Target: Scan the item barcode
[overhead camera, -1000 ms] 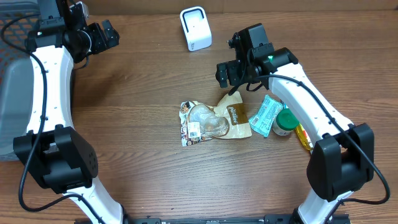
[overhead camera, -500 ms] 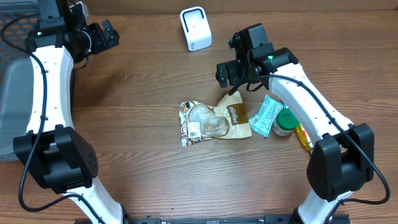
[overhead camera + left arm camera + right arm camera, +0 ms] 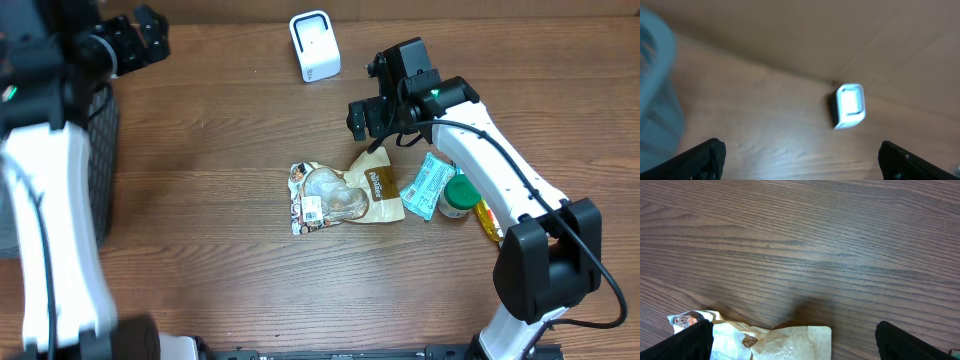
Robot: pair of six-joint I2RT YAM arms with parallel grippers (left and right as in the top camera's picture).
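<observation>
Overhead: the snack packet (image 3: pixel 340 197) lay mid-table, just near of the wide, empty right tool (image 3: pixel 368 122); the scanner (image 3: pixel 314 45) stood far; left wrist: the left tool (image 3: pixel 800 162) gaped empty toward it; right wrist: pickup looked pending, needing descent onto the snack packet.

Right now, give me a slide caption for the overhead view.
Open right pincer hovers by the snack pouches, open left pincer at upper left, white scanner top centre.

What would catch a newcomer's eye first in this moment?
The heap of snack packets at mid-table, with the right gripper open above its far edge. Next the white scanner standing at the far edge, and the left arm, blurred, along the left side.
</observation>
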